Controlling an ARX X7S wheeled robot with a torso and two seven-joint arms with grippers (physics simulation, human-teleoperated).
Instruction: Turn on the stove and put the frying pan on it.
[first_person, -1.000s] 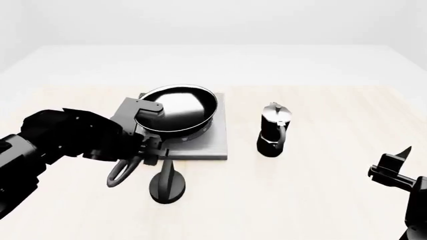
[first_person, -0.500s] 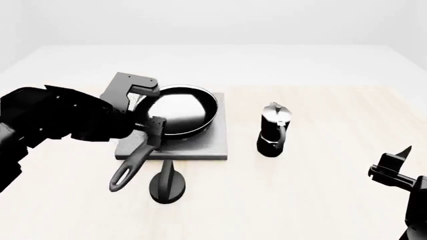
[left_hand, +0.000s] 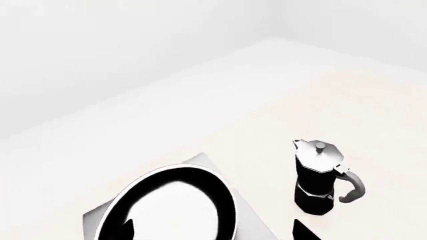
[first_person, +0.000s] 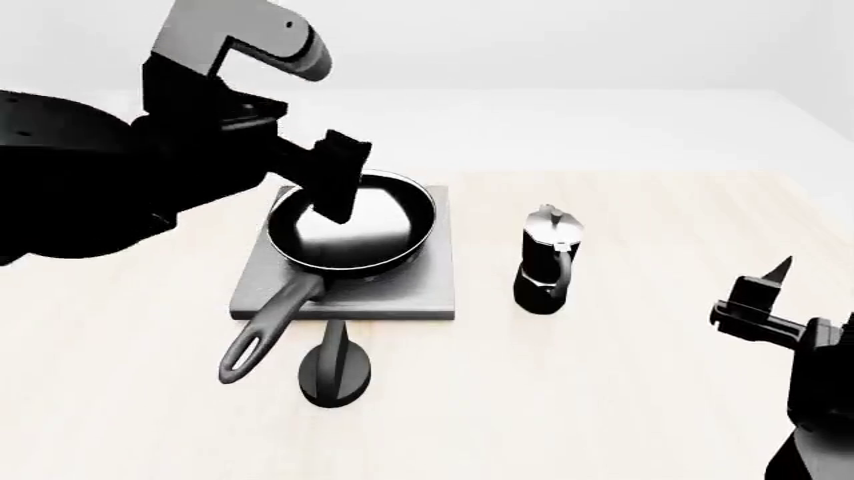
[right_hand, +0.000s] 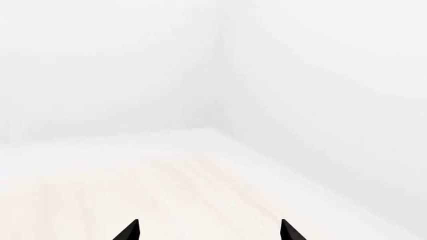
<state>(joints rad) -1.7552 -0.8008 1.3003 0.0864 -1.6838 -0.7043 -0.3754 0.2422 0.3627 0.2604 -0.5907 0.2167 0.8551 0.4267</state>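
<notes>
The frying pan (first_person: 354, 235), black with a glossy pale inside, sits on the stove (first_person: 414, 292), a flat grey square plate. Its long handle (first_person: 267, 330) sticks out over the plate's near left corner. My left gripper (first_person: 334, 185) is open and empty, raised above the pan's far left rim. The left wrist view looks down on the pan (left_hand: 175, 202) and the stove (left_hand: 257, 225) between my spread fingertips (left_hand: 303, 232). My right gripper (first_person: 758, 295) is open and empty above the table's right side; its wrist view shows only bare table between its fingertips (right_hand: 130, 231).
A small round black knob with an upright fin (first_person: 334, 365) stands on the table just in front of the stove, beside the handle's end. A black-and-silver moka pot (first_person: 547, 260) stands right of the stove and also shows in the left wrist view (left_hand: 320, 177).
My left gripper has let go of the pan's handle and risen up and back above the pan. The pan now lies flat on the stove. My right gripper shifted slightly up and left.
</notes>
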